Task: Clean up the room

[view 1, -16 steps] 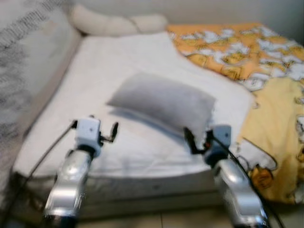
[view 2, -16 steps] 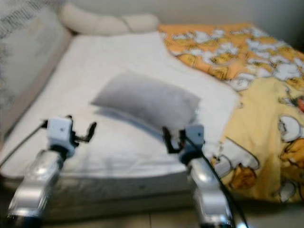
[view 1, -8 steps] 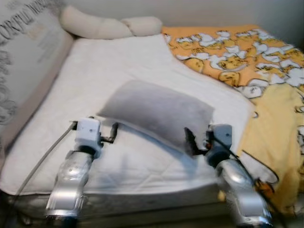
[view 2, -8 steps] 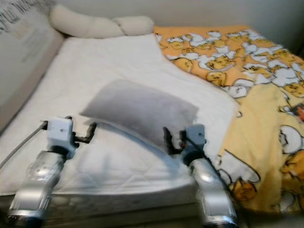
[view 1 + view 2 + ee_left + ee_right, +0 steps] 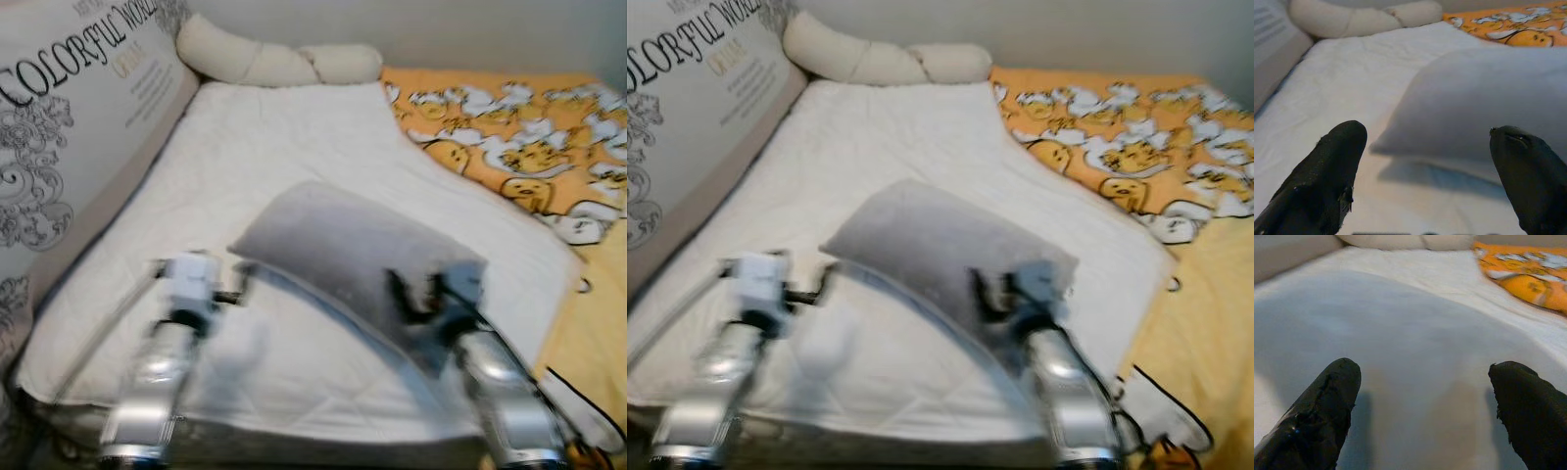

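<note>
Both grippers, left gripper and right gripper, spread wide around the grey pillow on the bed, probably lining up a two-handed grab.

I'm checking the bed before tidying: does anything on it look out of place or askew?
Yes. The grey pillow lies diagonally mid-mattress, away from the cream bolster at the head. The yellow cartoon blanket is pushed to the robot's right. Both open claws, left claw and right claw, point at the pillow.
</note>
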`<state>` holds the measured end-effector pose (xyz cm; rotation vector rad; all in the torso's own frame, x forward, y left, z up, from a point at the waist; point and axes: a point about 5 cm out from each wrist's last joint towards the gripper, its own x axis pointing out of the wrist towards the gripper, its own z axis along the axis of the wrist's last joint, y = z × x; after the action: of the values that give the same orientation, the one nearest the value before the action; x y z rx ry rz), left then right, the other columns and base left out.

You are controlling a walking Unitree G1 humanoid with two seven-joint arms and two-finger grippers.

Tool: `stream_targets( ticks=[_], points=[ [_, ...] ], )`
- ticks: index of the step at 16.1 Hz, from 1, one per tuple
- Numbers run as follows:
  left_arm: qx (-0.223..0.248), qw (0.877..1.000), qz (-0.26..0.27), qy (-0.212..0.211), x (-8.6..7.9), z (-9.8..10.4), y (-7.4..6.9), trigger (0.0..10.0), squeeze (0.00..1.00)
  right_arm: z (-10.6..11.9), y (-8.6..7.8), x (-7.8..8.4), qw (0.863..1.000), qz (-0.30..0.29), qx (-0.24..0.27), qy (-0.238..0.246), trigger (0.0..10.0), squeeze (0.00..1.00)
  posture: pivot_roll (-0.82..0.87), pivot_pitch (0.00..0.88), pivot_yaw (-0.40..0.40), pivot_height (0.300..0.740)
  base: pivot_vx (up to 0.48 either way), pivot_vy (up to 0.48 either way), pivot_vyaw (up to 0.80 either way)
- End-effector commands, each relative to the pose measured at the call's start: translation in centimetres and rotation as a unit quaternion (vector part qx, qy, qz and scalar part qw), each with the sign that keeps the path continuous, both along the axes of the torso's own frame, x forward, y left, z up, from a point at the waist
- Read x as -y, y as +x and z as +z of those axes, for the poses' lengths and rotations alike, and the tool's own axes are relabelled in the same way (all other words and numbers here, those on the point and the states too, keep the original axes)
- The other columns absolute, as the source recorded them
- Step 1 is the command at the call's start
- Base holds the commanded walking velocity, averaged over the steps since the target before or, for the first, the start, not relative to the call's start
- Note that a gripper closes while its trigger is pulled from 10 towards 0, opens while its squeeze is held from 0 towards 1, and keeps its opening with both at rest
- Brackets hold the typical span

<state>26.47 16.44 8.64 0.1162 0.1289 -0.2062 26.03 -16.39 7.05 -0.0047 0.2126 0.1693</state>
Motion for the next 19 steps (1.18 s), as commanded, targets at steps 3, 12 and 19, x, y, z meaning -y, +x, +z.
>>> stream_targets(
  ticks=[3, 12, 19],
  points=[
    [0.008, 1.000, 0.000, 0.019, -0.8, 0.6, 0.3, 10.0, 0.00, 1.0, 1.0, 0.2, 1.000, 0.001, 0.021, -0.006, 10.0, 0.00, 0.08, 0.000, 0.025, 0.740, 0.000, 0.000, 0.00],
    [-0.053, 0.944, -0.290, 0.145, 5.2, -0.2, 4.6, 10.0, 0.00, 4.2, 7.4, 10.2, 0.956, -0.155, 0.015, -0.248, 10.0, 0.00, 0.06, 0.000, 0.043, 0.740, 0.000, 0.000, 0.00],
    [-0.205, 0.879, -0.352, 0.247, 10.6, -5.7, 4.2, 10.0, 0.00, 0.9, 7.1, 4.9, 0.970, 0.100, -0.051, -0.216, 10.0, 0.00, 0.03, 0.000, 0.055, 0.740, 0.000, 0.000, 0.00]
  ],
)
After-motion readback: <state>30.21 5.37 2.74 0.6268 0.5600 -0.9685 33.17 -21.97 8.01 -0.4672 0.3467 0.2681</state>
